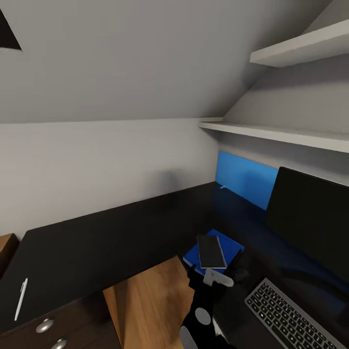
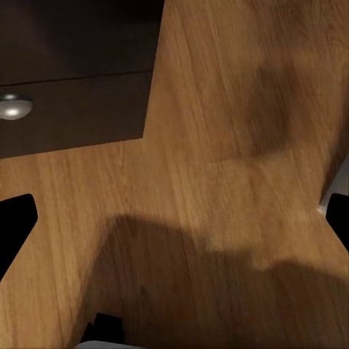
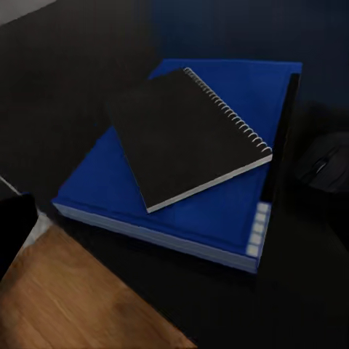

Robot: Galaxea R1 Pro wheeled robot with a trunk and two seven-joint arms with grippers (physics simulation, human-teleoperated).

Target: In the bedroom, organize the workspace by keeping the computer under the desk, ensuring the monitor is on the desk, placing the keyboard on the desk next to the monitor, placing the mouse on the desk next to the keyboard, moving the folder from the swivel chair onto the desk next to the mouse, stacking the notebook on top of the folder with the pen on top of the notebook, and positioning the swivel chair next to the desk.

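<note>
A black spiral notebook [image 3: 185, 134] lies askew on the blue folder [image 3: 218, 207], which rests on the black desk [image 1: 97, 242]. Right beside the folder sits a dark mouse [image 3: 323, 163]. The head view shows the notebook [image 1: 211, 251] and folder [image 1: 233, 248] between the keyboard [image 1: 291, 315] and the desk's inner corner, with the monitor [image 1: 310, 218] behind. My right gripper [image 1: 214, 275] hovers just short of the notebook, open and holding nothing; one dark fingertip [image 3: 14, 225] shows. A white pen [image 1: 21, 299] lies far left on the desk. My left gripper [image 2: 174, 218] is open above the wood floor.
Drawers with round metal knobs [image 1: 44, 325] sit under the desk's left wing, near my left gripper's fingers [image 2: 14, 218]. White shelves [image 1: 276, 133] hang on the wall above the monitor. A blue panel [image 1: 245, 179] stands at the desk's back. Wood floor [image 1: 150, 305] fills the desk's inner nook.
</note>
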